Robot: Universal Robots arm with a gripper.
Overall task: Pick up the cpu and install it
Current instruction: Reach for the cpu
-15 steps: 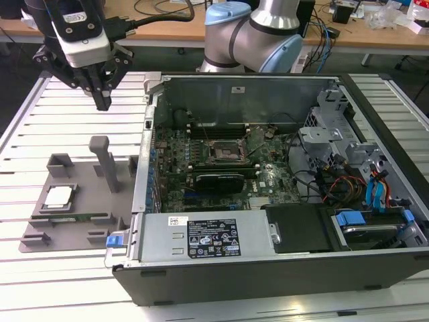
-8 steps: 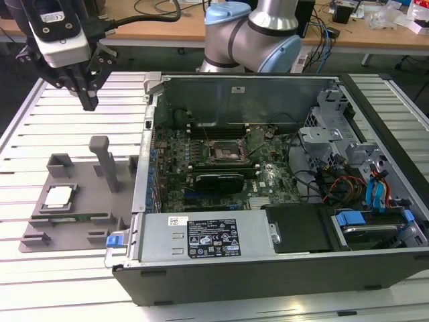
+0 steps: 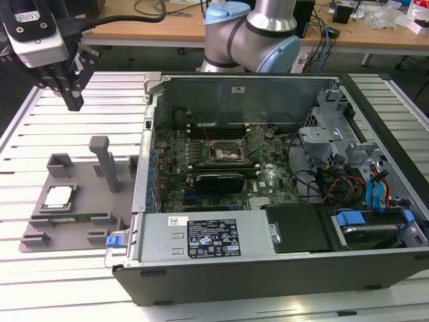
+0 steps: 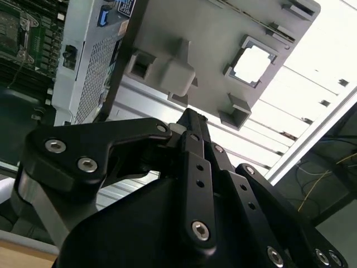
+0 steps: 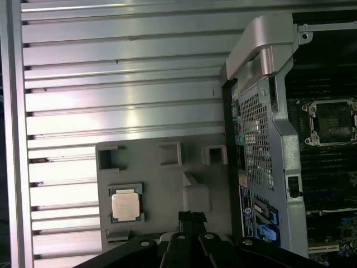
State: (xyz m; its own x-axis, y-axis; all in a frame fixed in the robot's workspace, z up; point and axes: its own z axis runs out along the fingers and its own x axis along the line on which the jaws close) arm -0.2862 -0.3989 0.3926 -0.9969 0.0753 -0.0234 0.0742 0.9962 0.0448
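While the arm (image 3: 255, 30) reaches out over the table (image 3: 87, 275), I read the jaws as pressed together with nothing pinched between them. In the exterior view they hang at about 10 o'clock in the scene, tips pointing down at the pale slats and clear of everything below.

The cpu (image 3: 59, 196) lies flat, silvery top up, in a square recess of the grey plate (image 3: 87, 194). That puts it at roughly 9 o'clock in the exterior view. Taken from the jaws, it sits at about 6 o'clock, well apart from them and untouched.

A tall post (image 3: 107, 161) stands upright on the plate at about 2 o'clock from the cpu. It rises between the chip and the case (image 3: 268, 285).

The case lies open on the table just beside the plate, at 3 o'clock from it. On its green board I can make out the socket (image 3: 224, 153), also at about 3 o'clock from the cpu and well apart from it, with the case wall between them.

In the first wrist view the cpu (image 5: 125, 204) shows squarely in its recess, corners held by the plate's low rim. The dark fingertips (image 5: 189, 218) meet off to one side of it, not over it. In the second wrist view the chip (image 4: 254, 61) glares white in the same recess, again well beyond the closed tips (image 4: 191, 125).
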